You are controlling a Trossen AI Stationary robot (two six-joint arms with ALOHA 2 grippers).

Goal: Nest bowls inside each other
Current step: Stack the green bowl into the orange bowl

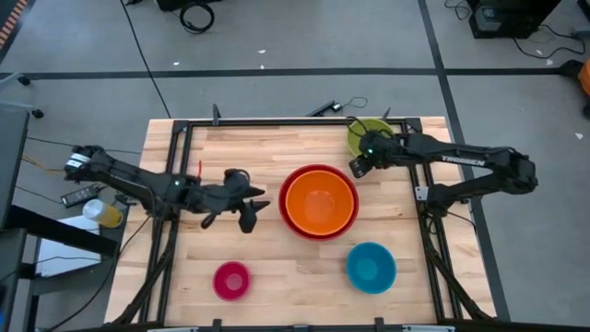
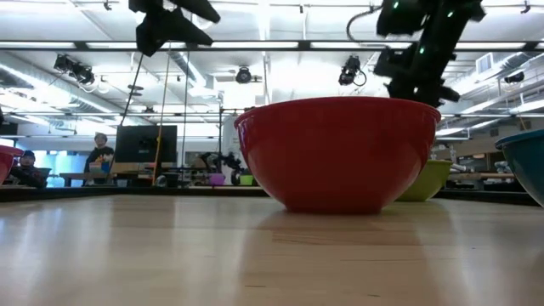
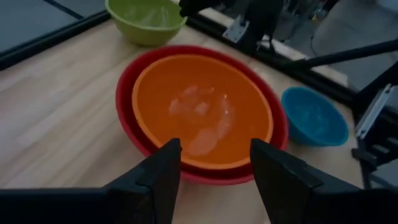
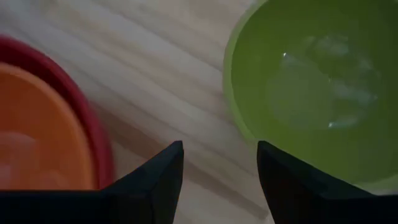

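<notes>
The orange bowl [image 1: 319,205] sits nested in the red bowl [image 1: 318,170] at the table's middle. The lime green bowl [image 1: 367,132] stands on its base at the far right corner. The blue bowl [image 1: 371,267] is near right and the magenta bowl [image 1: 231,280] near left. My left gripper [image 1: 255,210] hovers open just left of the red bowl, with the orange bowl [image 3: 202,109] ahead of its fingers. My right gripper [image 1: 356,167] hangs open above bare wood between the green bowl [image 4: 311,81] and the red bowl's rim [image 4: 93,130].
A black metal frame [image 1: 277,123] runs along the table's far edge and sides. Bare wood [image 1: 230,152] lies at the far left. Off the table's left side stands a bottle [image 1: 101,214]. People [image 2: 100,153] sit in the room beyond.
</notes>
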